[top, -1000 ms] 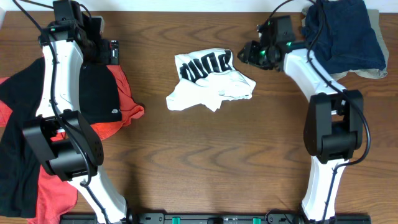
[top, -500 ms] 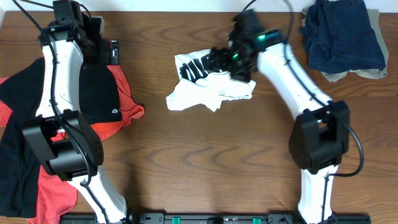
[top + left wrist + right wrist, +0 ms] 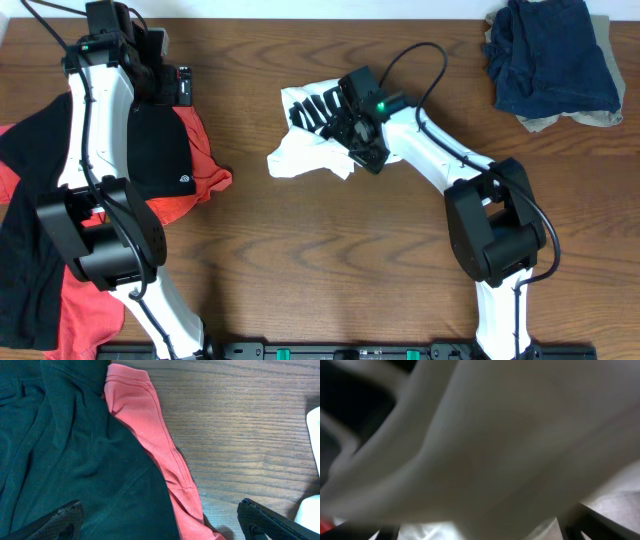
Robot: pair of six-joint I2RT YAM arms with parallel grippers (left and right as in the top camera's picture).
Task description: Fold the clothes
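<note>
A crumpled white shirt (image 3: pixel 305 150) with a black print lies at the middle back of the table. My right gripper (image 3: pixel 352 125) is down on its right part. In the right wrist view the white shirt (image 3: pixel 495 435) fills the frame, blurred. The right gripper's (image 3: pixel 480 530) fingers are spread at the bottom corners, open. My left gripper (image 3: pixel 160 85) hovers open at the back left over a black garment (image 3: pixel 155 150) lying on a red garment (image 3: pixel 205 175). The left wrist view shows the black garment (image 3: pixel 75 460) and the red garment's hem (image 3: pixel 155 435) below the open left gripper (image 3: pixel 160 515).
A pile of dark blue clothes (image 3: pixel 550 55) on a beige piece sits at the back right corner. More black and red cloth (image 3: pixel 30 250) hangs over the left edge. Bare wood (image 3: pixel 330 260) lies in front of the white shirt.
My right arm has swung from the blue pile at the back right leftward and down onto the white shirt. The left arm has not moved.
</note>
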